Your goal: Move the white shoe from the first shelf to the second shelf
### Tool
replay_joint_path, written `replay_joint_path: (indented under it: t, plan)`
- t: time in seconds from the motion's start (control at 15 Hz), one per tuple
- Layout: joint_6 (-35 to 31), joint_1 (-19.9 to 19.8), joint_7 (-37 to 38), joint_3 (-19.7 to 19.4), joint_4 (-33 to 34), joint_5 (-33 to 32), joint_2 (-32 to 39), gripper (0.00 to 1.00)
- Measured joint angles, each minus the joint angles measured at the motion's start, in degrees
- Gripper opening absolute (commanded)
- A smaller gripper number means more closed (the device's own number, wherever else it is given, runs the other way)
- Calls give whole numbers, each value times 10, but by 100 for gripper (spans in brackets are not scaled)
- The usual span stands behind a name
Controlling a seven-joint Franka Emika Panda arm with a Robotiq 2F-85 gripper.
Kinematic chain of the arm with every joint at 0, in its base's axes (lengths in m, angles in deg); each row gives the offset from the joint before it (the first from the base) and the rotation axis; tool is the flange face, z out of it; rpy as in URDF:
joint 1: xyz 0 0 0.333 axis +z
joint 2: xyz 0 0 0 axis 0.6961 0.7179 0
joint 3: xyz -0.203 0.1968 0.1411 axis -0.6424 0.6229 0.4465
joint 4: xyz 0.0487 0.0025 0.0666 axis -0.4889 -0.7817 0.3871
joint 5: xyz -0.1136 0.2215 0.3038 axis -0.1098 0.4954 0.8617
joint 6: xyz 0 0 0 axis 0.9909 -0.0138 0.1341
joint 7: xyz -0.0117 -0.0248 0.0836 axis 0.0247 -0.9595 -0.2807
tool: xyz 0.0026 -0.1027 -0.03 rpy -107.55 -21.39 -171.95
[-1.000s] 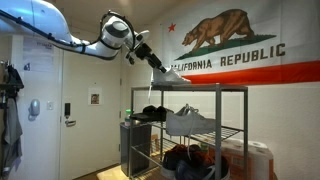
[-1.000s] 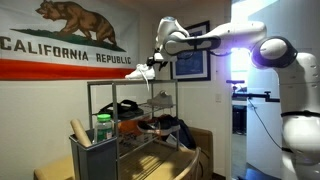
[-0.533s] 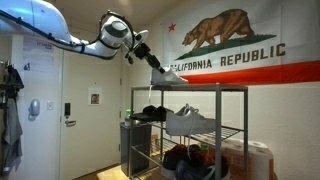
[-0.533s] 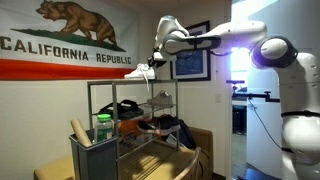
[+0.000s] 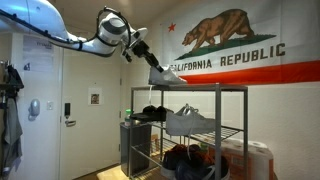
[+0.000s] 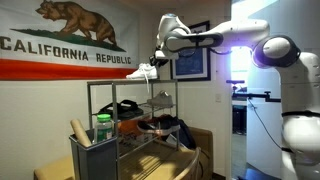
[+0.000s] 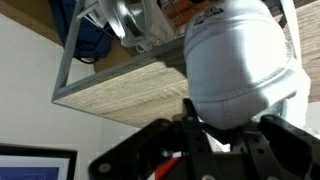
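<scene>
The Robotiq gripper [image 5: 152,62] is clamped on the heel end of the white shoe [image 5: 166,74]. It holds the shoe still on the rack's first shelf [image 5: 200,89], near the rack's end, with the sole flat. In the wrist view the fingers [image 7: 275,135] flank the shoe's pale upper.

The sneaker looks light, with a soft upper that likely yields to a squeeze and a stiffer flat sole. A heel-collar hold should carry it, though the toe may swing. Below, the rack's second shelf [image 5: 230,128] already bears a bulkier white-grey sneaker [image 5: 188,120]. Behind the rack hangs a California Republic flag [image 5: 235,45], and a door [image 5: 40,110] stands well to its side.
</scene>
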Motion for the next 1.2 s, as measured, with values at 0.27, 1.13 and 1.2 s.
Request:
replay_joint_path:
  t: [0.27, 1.13, 1.2]
  plan:
    - [28, -1, 0, -3, -11, 8, -40, 6]
    - [76, -1, -21, -18, -150, 38, -244, 7]
    - [76, -1, -29, -18, -164, 44, -260, 7]
